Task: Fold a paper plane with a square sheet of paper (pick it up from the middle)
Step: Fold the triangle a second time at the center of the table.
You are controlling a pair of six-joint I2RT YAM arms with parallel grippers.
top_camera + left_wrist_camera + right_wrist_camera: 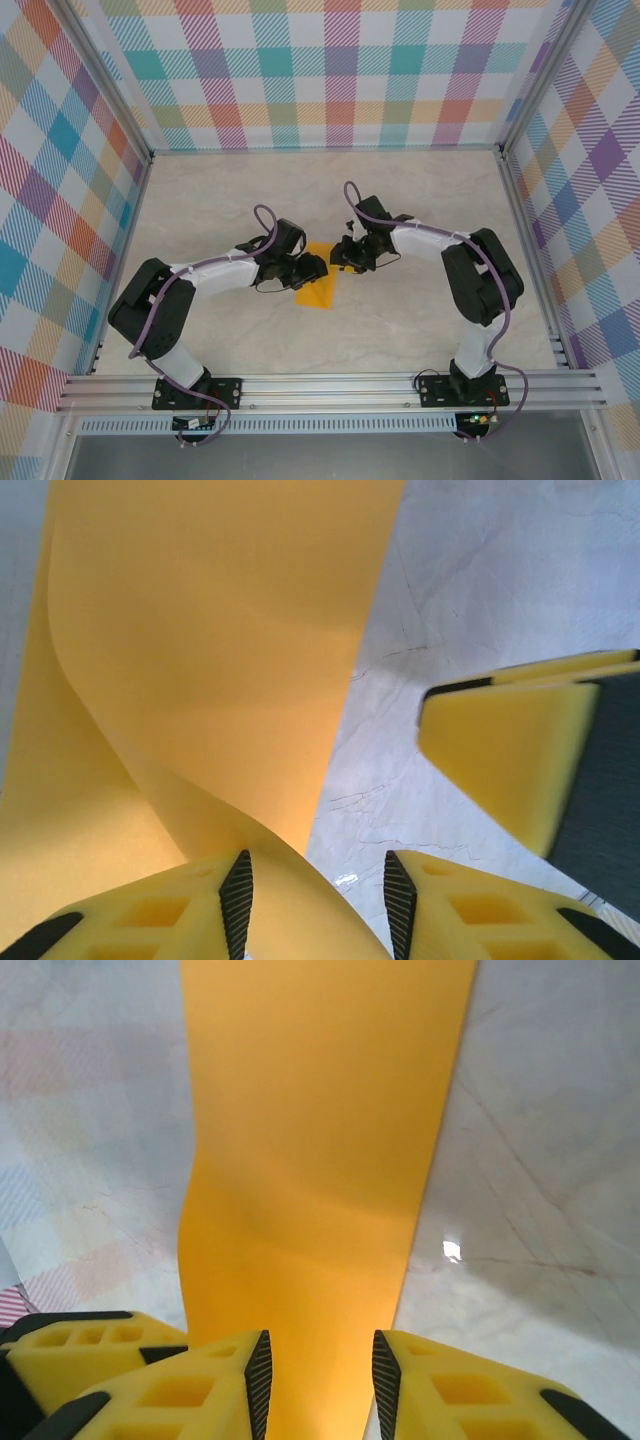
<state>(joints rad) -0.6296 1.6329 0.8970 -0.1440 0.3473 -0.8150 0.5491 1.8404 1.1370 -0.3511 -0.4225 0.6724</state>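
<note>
- While both arms lean in to the middle of the table point(430, 200), the square sheet of paper point(318, 288) lies there between them, plain orange-yellow and unmarked.
- From the left wrist it's not flat: one side bows up in a smooth curl and runs through the left gripper point(318, 870), whose pads stand apart, released, not pinching.
- Right gripper point(320, 1355) likewise: jaws parted, a straight-edged band of paper passing between them, a soft ripple across it.
- Both grippers sit near each other over the sheet's far part; its near edge pokes out toward the bases.
- Bare marbled surface on every side, with the plaid walls point(340, 70) and front rail point(330, 390) well apart.
</note>
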